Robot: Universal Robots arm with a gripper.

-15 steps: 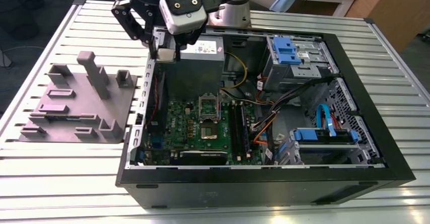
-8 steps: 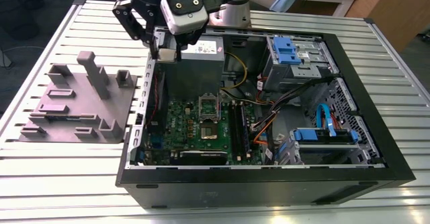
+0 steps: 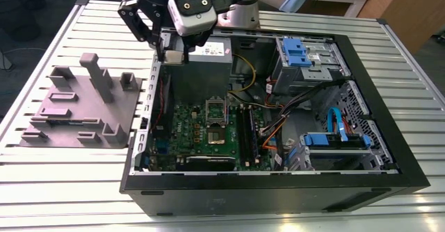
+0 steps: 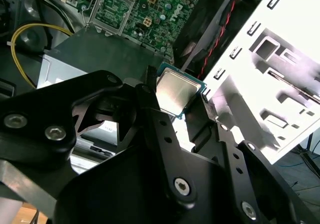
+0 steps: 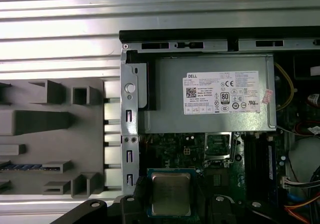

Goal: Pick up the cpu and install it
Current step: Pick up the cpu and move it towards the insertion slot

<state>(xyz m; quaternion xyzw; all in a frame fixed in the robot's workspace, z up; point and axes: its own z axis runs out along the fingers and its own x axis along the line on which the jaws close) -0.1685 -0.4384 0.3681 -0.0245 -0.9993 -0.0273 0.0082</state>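
- Silvery metal catches our eye first in the exterior view: the cpu (image 3: 175,58) is up in the air, pinched in the black gripper (image 3: 172,55), above the case's wall on the exterior view's left and just beside the power supply (image 3: 208,49).
- Same view, and we get the whole layout: the black computer case (image 3: 278,190) lies open on the slatted table (image 3: 70,190), with the green motherboard (image 3: 208,133) on its floor and the grey holder block (image 3: 83,107) outside it, well apart from the chip.
- Over to the second wrist view, and here we see the grip itself, which the exterior view also gives us: two black fingers (image 4: 150,109) are clamped on opposite edges of the cpu (image 4: 177,92), whose shiny top faces the camera.
- Beyond the chip in that view we pick out the socket (image 4: 111,9), open and well apart from it.
- Now the first wrist view looks straight down: the cpu (image 5: 170,193) sits square between the fingertips, over the motherboard just inside the case wall.
- This view also lines things up for us: the holder block (image 5: 55,134), the labelled power supply (image 5: 215,94) and the socket (image 5: 218,146), which is near the chip but off to one side.
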